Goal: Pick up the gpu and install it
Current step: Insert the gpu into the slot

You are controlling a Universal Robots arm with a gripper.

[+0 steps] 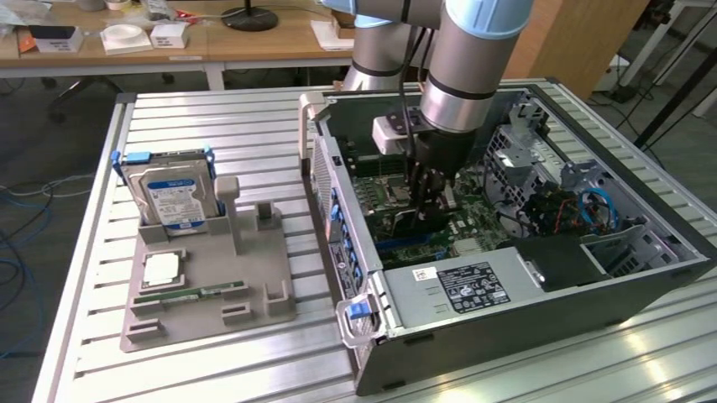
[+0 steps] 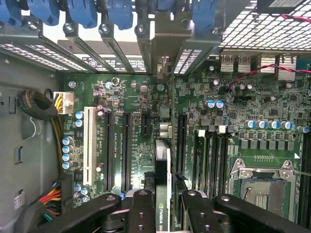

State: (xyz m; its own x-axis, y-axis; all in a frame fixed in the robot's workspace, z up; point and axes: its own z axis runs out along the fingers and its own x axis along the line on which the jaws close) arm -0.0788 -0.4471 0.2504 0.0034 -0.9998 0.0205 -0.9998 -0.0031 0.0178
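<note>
Inside the open computer case [image 1: 627, 285], the gripper [image 1: 424, 211] hangs low over the motherboard [image 2: 136, 126], near the case's centre. Its jaws are closed on the gpu [image 2: 163, 189], which they hold edge-on and upright between the black fingers [image 2: 141, 213]. At about nine o'clock from the case, a grey tray [image 1: 213, 302] carries the hard drive [image 1: 170, 197] and memory stick [image 1: 191, 294].
</note>
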